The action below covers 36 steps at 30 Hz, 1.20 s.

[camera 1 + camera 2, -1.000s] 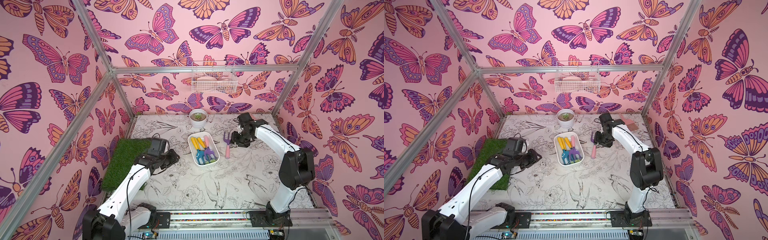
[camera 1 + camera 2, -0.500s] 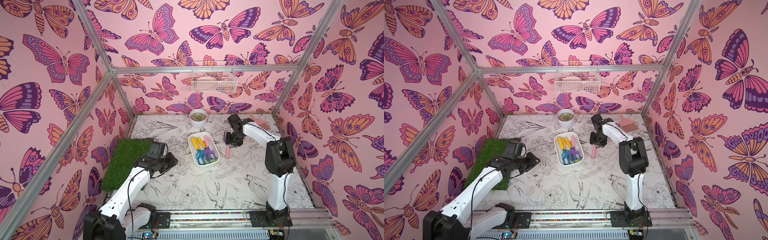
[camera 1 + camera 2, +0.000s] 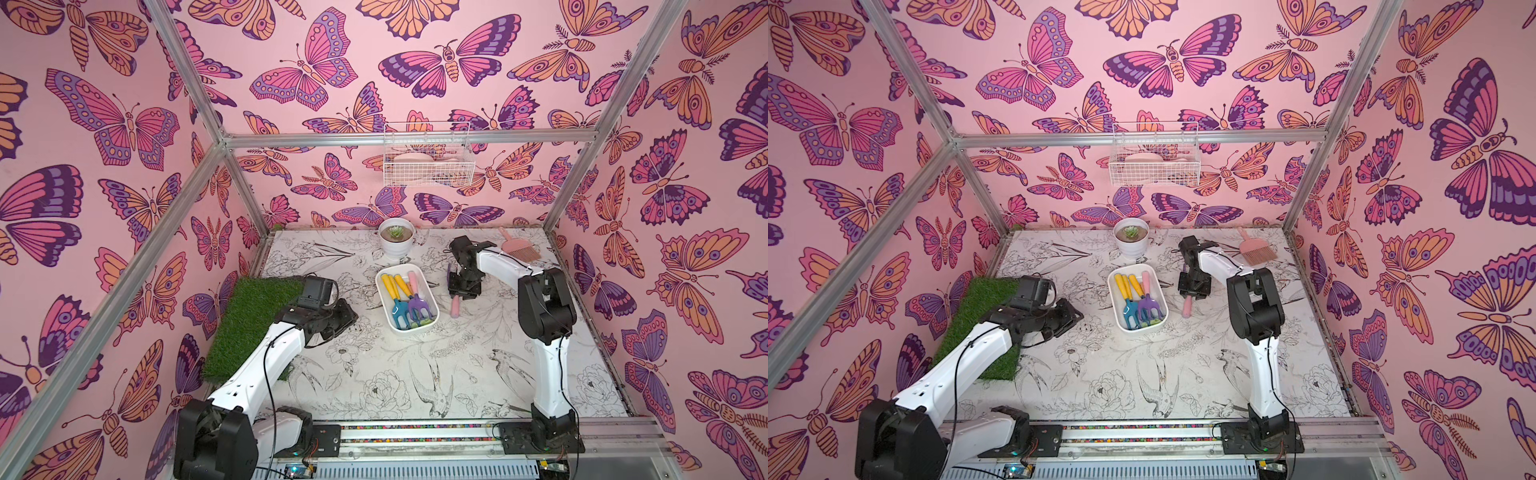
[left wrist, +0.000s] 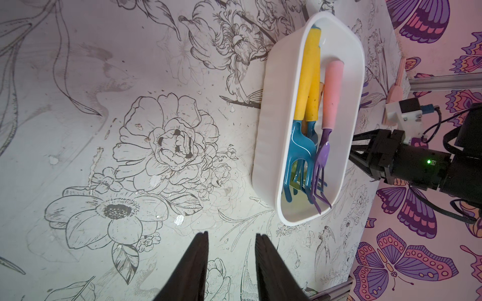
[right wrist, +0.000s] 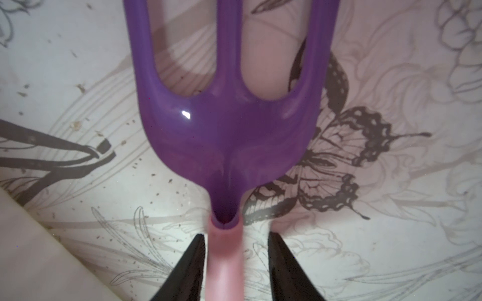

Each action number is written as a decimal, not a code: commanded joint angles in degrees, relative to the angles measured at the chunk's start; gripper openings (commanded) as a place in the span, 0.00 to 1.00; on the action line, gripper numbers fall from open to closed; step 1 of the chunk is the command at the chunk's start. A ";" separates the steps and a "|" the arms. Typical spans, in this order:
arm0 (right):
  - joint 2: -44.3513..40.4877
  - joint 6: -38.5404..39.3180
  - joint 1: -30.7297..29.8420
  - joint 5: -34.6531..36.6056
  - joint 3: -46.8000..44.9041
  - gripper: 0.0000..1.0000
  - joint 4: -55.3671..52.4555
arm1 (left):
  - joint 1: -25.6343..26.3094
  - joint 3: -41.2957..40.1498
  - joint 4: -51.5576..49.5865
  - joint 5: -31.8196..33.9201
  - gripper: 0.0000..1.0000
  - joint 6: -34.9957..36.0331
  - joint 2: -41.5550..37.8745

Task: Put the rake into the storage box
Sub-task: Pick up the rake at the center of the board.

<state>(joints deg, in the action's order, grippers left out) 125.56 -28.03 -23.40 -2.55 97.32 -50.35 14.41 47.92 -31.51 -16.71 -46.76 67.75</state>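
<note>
Item: purple three-tined plastic rake with pink handle (image 5: 224,146) — lying just right of the shallow white plastic storage box (image 4: 264,130). Your right gripper (image 5: 236,234): jaws apart, astride the handle — centre it, then clamp.

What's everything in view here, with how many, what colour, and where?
table: 1, white with drawn flowers
storage box: 1, white, mid-table
rake: 1, purple head, pink handle, on table beside storage box
blue tools: 2, yellow handles, inside storage box
purple claw tool: 1, pink handle, inside storage box
plant pot: 1, white, behind storage box, holding succulent
hand brush: 1, pink, far right corner
wire basket: 1, white, back wall
grass mat: 1, green, left edge
left gripper: 1, black, open, empty, by grass mat
right gripper: 1, black, open, straddling rake handle
</note>
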 commanded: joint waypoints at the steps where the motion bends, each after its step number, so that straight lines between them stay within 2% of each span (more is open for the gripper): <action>1: 0.66 0.86 -0.51 0.96 0.43 0.43 -0.09 | -0.56 -0.48 0.06 -0.43 0.36 0.09 -1.43; 5: 0.15 1.09 -0.51 0.70 -0.96 0.38 0.50 | -0.69 -1.11 0.07 -0.84 0.37 0.09 -1.33; 8: -0.66 1.74 -0.51 0.62 -2.07 0.24 0.69 | -0.74 -0.86 0.63 -1.88 0.38 0.36 -0.54; 11: -2.27 2.20 -0.51 0.82 -3.47 0.14 0.59 | -0.76 0.01 1.23 -2.95 0.39 0.79 0.58; 17: -10.53 3.37 -0.55 1.76 -9.50 0.01 2.09 | -0.77 2.76 2.21 -6.24 0.41 3.44 3.51; 23: -18.10 7.03 -0.52 -1.70 -14.53 0.00 2.05 | -0.79 3.57 6.53 -11.44 0.42 3.29 7.38; 28: -24.76 9.76 -0.57 -10.27 -19.68 0.00 5.02 | -0.78 0.41 19.33 -20.64 0.43 -0.87 9.41; 36: -29.18 10.89 -0.88 -18.36 -19.90 0.00 3.82 | 0.07 -1.37 26.71 -23.53 0.44 -5.00 10.86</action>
<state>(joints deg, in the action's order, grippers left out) 97.62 -18.74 -23.53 -16.23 76.40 -46.09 14.04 47.92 -10.20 -36.80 -49.54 77.78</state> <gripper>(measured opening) 0.228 0.437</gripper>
